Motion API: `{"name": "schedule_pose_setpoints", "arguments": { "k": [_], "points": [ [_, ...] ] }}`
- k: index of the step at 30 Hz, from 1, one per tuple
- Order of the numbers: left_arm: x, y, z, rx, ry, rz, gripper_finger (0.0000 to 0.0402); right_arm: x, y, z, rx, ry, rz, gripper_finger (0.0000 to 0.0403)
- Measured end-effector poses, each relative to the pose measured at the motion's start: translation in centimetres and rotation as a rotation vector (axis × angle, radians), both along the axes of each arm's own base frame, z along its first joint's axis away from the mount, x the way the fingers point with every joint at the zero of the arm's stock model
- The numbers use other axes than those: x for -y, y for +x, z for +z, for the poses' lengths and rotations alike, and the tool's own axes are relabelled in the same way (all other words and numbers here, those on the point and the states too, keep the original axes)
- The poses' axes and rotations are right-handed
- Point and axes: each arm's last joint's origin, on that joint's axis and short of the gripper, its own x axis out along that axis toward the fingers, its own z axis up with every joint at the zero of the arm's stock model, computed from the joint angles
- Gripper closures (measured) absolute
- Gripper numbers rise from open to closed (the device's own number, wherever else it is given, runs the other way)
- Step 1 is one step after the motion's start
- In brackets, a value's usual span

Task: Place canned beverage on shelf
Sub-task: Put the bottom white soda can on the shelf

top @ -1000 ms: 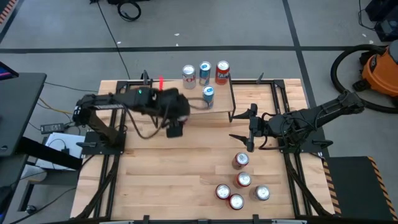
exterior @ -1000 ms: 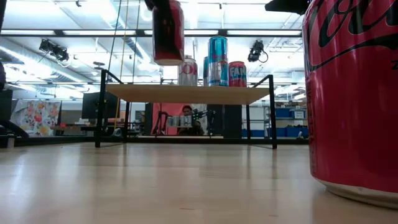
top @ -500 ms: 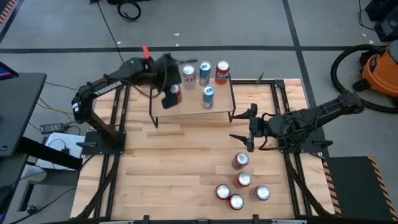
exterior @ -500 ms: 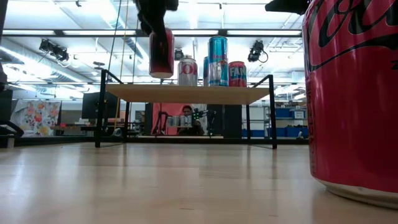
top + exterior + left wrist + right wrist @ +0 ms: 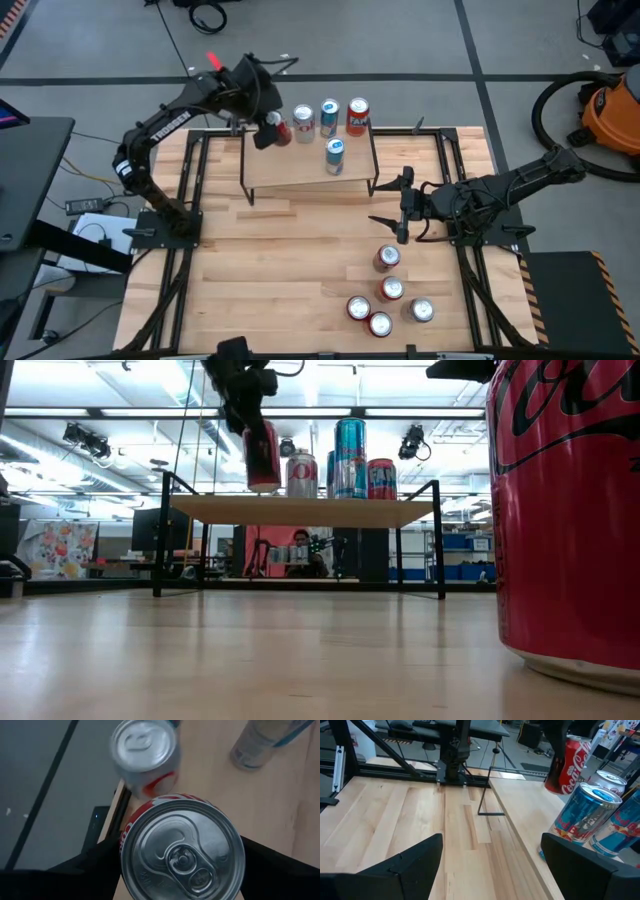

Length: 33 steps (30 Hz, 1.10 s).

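The red cola can (image 5: 276, 131) sits in the upper left-centre of the high view, pinched between the fingers of the left gripper (image 5: 268, 131). In the low view the can hangs just above the left end of the shelf (image 5: 300, 510), slightly tilted, with its base not yet resting on the board. The left wrist view shows its silver lid filling the frame, with the dark fingers on either side.

Progress: four cans already stand on the shelf: a white-and-red can (image 5: 303, 121), a blue can (image 5: 329, 115), a red Fanta can (image 5: 358, 116), and another blue can (image 5: 335, 155) below them. The held can is judged to be at the lowering stage; seating and release remain. Four red cans (image 5: 388, 290) and one silver can wait on the tabletop at lower right.

The right gripper (image 5: 392, 208) rests at centre right with its fingers spread, holding nothing.

The surface is a slatted light-wood tabletop (image 5: 280, 270). Beyond it lie a grey floor, cables, and an orange vacuum (image 5: 610, 110) at upper right.
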Motion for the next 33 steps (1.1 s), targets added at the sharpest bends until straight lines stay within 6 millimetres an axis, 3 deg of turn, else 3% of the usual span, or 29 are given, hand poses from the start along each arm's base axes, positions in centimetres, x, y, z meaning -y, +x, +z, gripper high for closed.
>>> {"name": "schedule_pose_setpoints", "arguments": {
  "k": [8, 20, 33],
  "points": [
    [-1.8, -1.0, -0.8, -0.039, -0.030, 0.017, 0.0083, 0.7, 0.2, 0.1, 0.007, 0.002, -0.036, 0.0053],
    [-4.4, 0.6, -3.5, -0.069, -0.066, -0.007, 0.0083, 1.0, 0.2, -0.5, -0.011, -0.002, -0.050, 0.0053],
    [-4.7, 0.7, -3.8, -0.066, -0.084, 0.006, 0.0083, 1.2, 0.3, -0.4, -0.005, 0.000, -0.056, 0.0053]
  ]
}}
